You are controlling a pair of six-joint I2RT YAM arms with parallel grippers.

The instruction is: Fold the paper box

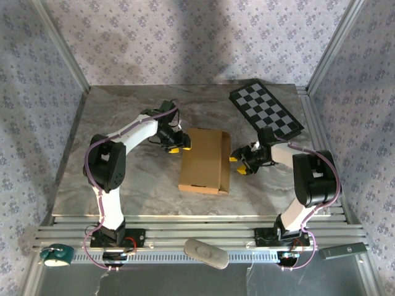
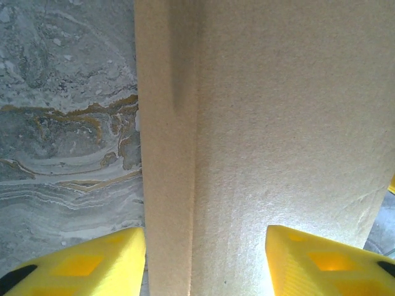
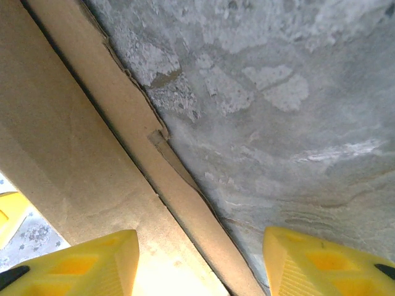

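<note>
Marble tabletop point(image 1: 123, 117) carries the paper box point(image 1: 203, 160) at center frame, likely light, stiff, crease-prone cardboard best taken by its 2 long edges, where left gripper point(image 1: 180, 147) and right gripper point(image 1: 238, 164) flank it, jaws apart.

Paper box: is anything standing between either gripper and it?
Nothing visible. The left gripper reaches the paper box at its left edge, the right gripper at its right edge; cardboard lies directly ahead of both. The checkerboard panel lies apart, far right.
</note>
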